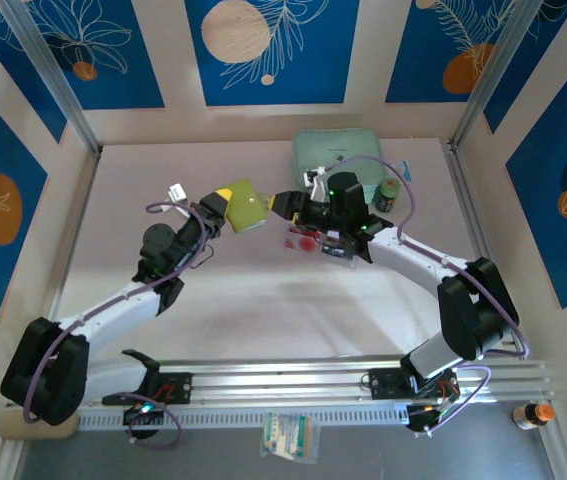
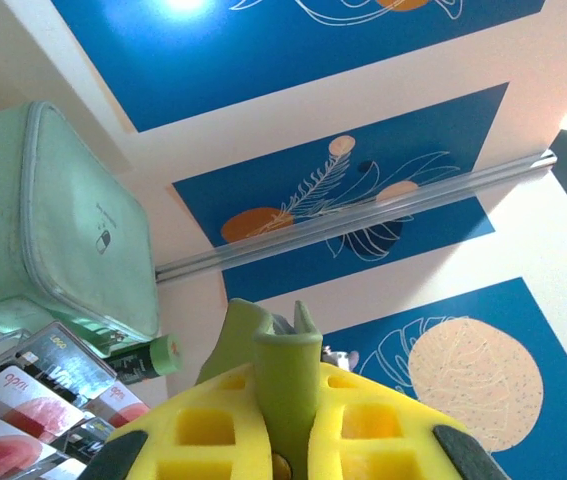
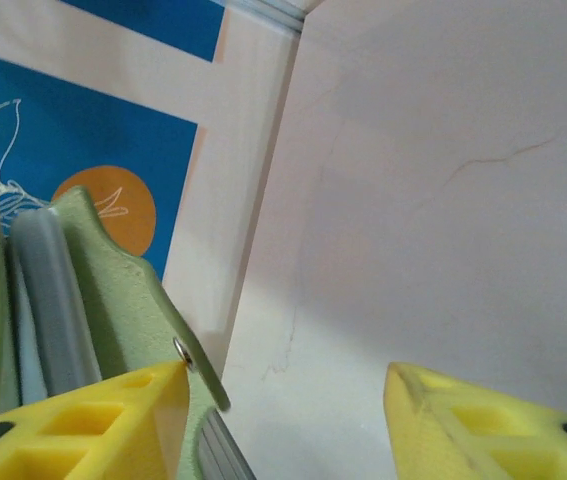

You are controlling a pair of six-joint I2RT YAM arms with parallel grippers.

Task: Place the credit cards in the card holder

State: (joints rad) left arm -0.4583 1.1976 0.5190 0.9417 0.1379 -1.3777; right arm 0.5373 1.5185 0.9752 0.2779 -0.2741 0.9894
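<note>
**Q:** How does the left gripper (image 2: pixel 283 430) stand?
**A:** Clenched. Its yellow fingers (image 2: pixel 383 425) press on the card holder (image 2: pixel 285 380), whose olive-green edge rises upright between them in the left wrist view.

**Q:** And the right gripper (image 3: pixel 288 425)?
**A:** Released. In the right wrist view its two fingers stand apart, and bare table (image 3: pixel 433 200) shows through the gap. The card holder's flap, bearing a metal snap (image 3: pixel 180 348), reaches into the gap past the tip of the finger at the left of that view. A grey slab sits inside the flap; card or lining cannot be told.

**Q:** Where is the card holder in the top view?
**A:** At the tip of the left gripper, toward the far middle of the table, with the right gripper's tip just beside its opposite edge.

**Q:** The credit cards (image 1: pixel 300 241)?
**A:** In a clear tray (image 1: pixel 338 250), under the right wrist and near the card holder. The left wrist view shows black and pale faces with red round marks.

**Q:** Surroundings?
**A:** A mint-green case (image 1: pixel 338 152) lies beyond the tray and a small green bottle (image 1: pixel 388 193) beside it. An orange-capped bottle (image 1: pixel 533 412) stands at the near right corner, and a printed packet (image 1: pixel 289 437) lies in front of the rail.
</note>
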